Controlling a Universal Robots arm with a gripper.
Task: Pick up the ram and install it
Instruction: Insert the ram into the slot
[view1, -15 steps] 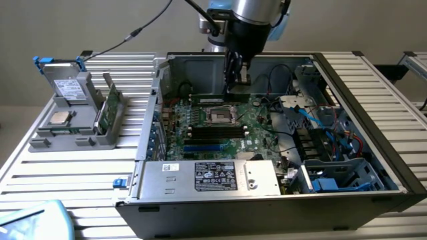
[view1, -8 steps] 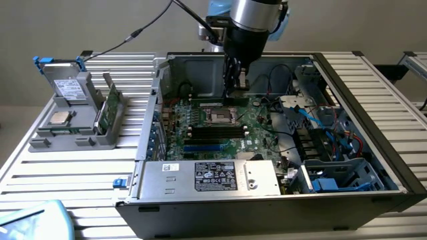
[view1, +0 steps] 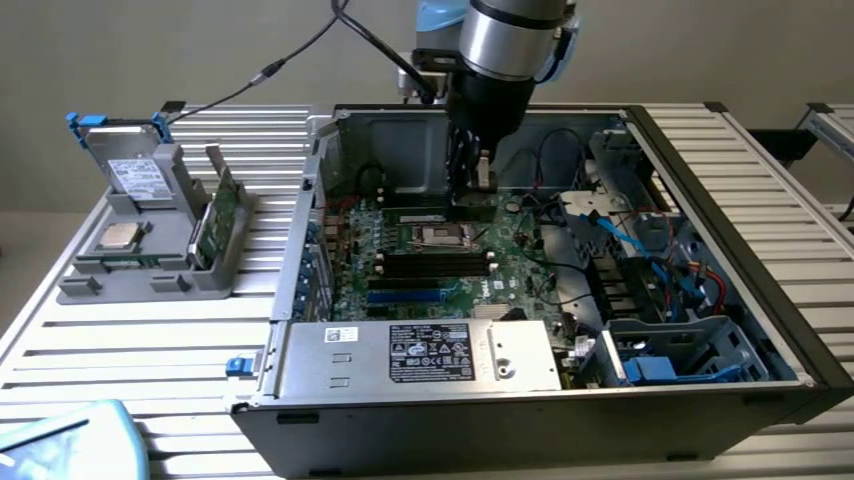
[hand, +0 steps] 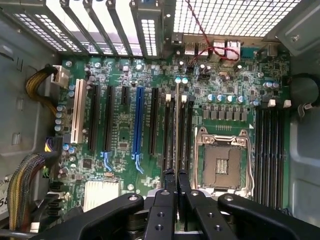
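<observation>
1. Ram (hand: 177, 130) is pinched edge-on between the fingertips of the gripper (hand: 175, 192). The jaws are drawn narrow on it, and the stick runs straight out ahead of the fingers.
2. Right beneath the held stick lie black memory slots (hand: 167, 140), running parallel to it. Whether its lower edge touches one, I cannot tell.
3. Just beside the fingers on one side sits the open processor socket (hand: 221, 162) in its metal frame. On the other side stand the long expansion slots (hand: 107, 120), one of them blue.
4. Tight quarters! In the exterior view the gripper (view1: 474, 178) hangs low inside the computer case (view1: 747, 200), with the case's back wall close behind it.
5. Cables (view1: 627, 240) crowd the floor on the exterior view's right of the hand.
6. Straight above the hand the case stands open.
7. Well apart from the hand, outside the case on the exterior view's left, a grey parts tray (view1: 147, 280) carries an upright green board (view1: 220, 215).
</observation>
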